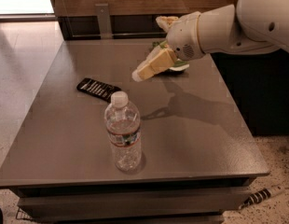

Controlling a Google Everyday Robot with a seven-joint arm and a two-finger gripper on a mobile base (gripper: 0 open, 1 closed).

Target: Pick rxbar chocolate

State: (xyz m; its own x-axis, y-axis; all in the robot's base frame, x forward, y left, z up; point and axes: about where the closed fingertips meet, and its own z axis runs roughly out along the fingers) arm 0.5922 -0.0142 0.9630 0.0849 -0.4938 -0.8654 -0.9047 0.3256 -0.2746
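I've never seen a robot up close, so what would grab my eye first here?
The big white robot arm reaching in from the right, its tan gripper hanging above the back of the grey table, to the right of a small flat black snack-bar wrapper. Then the clear plastic water bottle, upright near the front edge, just ahead of that wrapper.

Tan gripper [147, 47] out front, fingers [151, 65] apart; just behind it, glossy white rounded arm [256, 17], dotted grille [184, 50].
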